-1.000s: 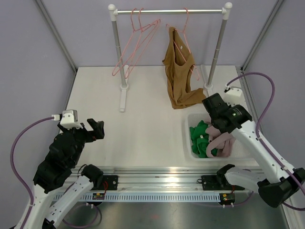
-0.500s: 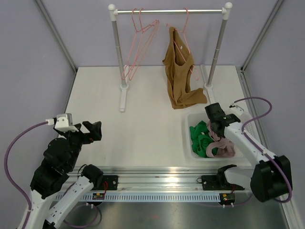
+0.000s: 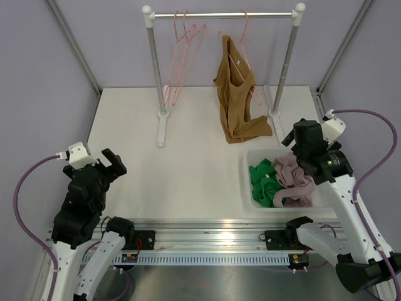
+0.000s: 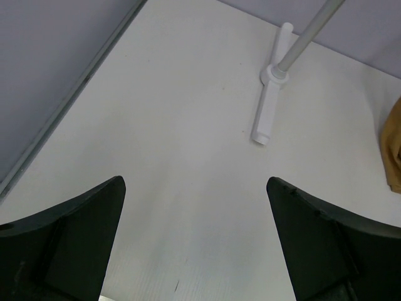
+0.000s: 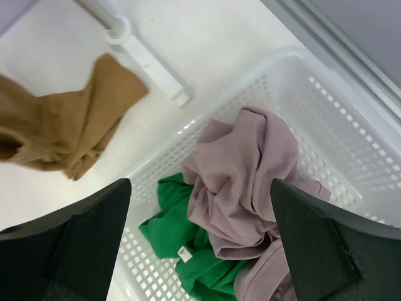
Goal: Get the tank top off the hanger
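White surface (image 3: pixel 188 157) w/ rack (image 3: pixel 219 14) at top ctr: we see brown tank top (image 3: pixel 233 94) on pink hanger (image 3: pixel 242 56) there. Left tool (image 4: pixel 194 238) spread, lower left; right tool (image 5: pixel 200 232) spread over basket (image 5: pixel 326 125), mid-right.

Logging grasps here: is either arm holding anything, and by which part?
Nothing is held. The right gripper stands open above the mauve garment in the basket; the left gripper is open over the table.

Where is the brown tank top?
Top view: the brown fabric tank top hangs on a pink wire hanger right of centre on the metal rail, hem on the white table beyond the white basket.
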`<state>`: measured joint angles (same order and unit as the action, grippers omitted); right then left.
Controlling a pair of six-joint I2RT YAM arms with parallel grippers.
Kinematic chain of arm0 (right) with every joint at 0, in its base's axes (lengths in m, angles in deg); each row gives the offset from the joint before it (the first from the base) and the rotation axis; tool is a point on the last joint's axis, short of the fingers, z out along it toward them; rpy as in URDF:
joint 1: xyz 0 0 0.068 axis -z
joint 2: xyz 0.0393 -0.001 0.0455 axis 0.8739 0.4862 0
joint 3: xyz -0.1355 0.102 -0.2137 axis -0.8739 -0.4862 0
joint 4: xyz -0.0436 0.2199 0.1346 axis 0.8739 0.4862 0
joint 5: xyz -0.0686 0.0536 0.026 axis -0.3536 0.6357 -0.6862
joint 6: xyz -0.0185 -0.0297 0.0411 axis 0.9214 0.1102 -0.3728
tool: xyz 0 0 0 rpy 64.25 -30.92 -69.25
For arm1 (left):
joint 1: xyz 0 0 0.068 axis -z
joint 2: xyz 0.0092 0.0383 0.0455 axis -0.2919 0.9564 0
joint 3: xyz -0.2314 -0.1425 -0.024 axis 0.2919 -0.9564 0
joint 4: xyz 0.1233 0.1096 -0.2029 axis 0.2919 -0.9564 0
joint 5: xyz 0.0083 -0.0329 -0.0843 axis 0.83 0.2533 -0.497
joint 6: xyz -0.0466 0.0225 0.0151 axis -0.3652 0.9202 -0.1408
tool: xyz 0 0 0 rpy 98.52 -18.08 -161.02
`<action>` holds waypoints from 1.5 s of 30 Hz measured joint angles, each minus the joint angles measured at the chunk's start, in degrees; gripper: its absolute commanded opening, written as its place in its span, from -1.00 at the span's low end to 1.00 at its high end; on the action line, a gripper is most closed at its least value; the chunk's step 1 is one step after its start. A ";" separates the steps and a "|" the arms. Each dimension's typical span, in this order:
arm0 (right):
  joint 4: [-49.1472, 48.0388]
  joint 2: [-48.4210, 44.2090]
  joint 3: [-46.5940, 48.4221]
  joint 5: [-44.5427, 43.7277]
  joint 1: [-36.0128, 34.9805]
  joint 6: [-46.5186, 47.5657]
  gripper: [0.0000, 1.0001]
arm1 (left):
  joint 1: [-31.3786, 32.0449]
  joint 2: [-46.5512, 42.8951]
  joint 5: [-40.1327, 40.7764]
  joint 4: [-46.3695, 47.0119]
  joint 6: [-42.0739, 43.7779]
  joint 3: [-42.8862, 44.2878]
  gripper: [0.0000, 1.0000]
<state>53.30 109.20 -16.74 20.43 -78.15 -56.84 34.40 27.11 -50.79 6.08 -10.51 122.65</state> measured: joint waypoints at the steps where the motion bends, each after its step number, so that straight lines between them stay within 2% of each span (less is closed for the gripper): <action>1: -0.11 -0.79 1.97 1.11 0.00 2.43 0.99 | -1.16 0.37 -0.24 0.00 0.09 0.00 0.98; 6: 1.92 -2.40 9.97 10.01 0.00 13.66 0.99 | -2.34 2.36 -1.27 -0.83 1.29 1.62 0.98; 11: 6.01 -3.56 16.44 18.10 0.00 21.09 0.99 | -2.34 6.56 -2.73 -4.74 3.32 8.92 0.98; 16: 10.45 -6.47 21.86 21.44 0.00 26.25 0.99 | -2.34 10.86 -4.02 -9.70 4.63 16.37 0.98; 19: 12.68 -8.37 24.37 21.46 0.00 28.50 0.99 | -2.32 12.00 -4.20 -12.13 5.03 17.73 0.98; 27: 14.14 -16.13 21.46 23.19 0.00 31.10 0.99 | -2.32 12.04 -7.10 -14.78 5.73 17.64 0.98; 35: 14.12 -16.11 19.28 23.87 0.00 31.17 0.99 | -2.32 10.49 -8.55 -13.46 5.88 13.79 0.98; 45: 11.63 -15.72 16.96 24.79 0.00 30.56 0.99 | -2.32 7.58 -8.92 -11.87 5.90 13.46 0.98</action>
<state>64.92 93.49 0.22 45.22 -78.15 -26.29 32.09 34.70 -59.71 -5.78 -4.61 136.12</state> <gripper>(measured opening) 0.993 0.988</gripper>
